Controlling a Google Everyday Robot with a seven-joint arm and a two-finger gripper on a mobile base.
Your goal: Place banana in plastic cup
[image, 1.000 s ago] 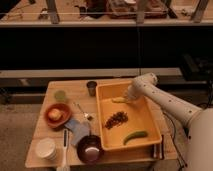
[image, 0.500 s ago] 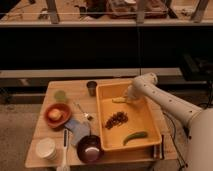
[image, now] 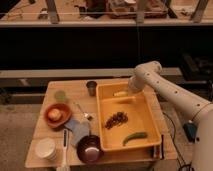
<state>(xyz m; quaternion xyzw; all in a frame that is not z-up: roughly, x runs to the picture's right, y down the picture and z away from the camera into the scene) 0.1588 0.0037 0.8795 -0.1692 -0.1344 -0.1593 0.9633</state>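
Arm: the white arm reaches in from the right, elbow raised and forearm angled down into the far end of the yellow tray.
Gripper: the gripper hangs raised near the tray's back wall, closed on the banana.
Banana: held by the gripper, lifted off the tray floor near its far edge, well apart from the plastic cup.
Plastic cup: upright on the wooden table, left of the dark metal cup and outside the tray.
Change: arm, gripper and banana sit higher than they did half a second ago; nothing on the table has shifted.
Tray: holds a brown cluster and a green pod.
Table: an orange bowl, a white tub and a dark bowl stand left of the tray.
Room: dim, with a dark wall and a cluttered counter behind.
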